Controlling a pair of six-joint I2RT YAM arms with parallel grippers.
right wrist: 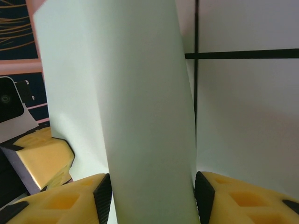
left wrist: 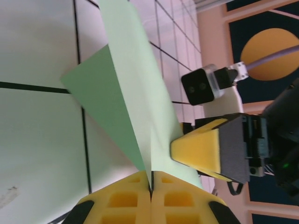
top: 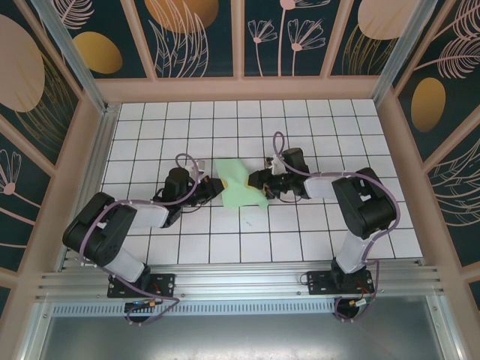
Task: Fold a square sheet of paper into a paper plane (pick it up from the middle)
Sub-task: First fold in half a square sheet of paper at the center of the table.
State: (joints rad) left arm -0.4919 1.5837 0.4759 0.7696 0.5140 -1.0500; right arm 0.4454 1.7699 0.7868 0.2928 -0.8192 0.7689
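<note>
The patterned walls (top: 195,37) are set around the white tiled table (top: 300,240), well beyond both sets of jaws; the light green sheet of paper (top: 241,186), partly folded and raised, is found between the two grippers; the left gripper (left wrist: 151,186) is clamped on a folded edge, pinched where its yellow fingers (left wrist: 121,205) meet; the right gripper (right wrist: 152,186) is seen with jaws apart, a band of paper between them.

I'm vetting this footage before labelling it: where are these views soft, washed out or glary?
Top external: even light, sharp, no glare on the folded light green paper sheet. Left wrist: paper edges crisp, the near yellow fingertips slightly soft. Right wrist: paper so close that it looks pale and featureless; black tile lines clear.
</note>
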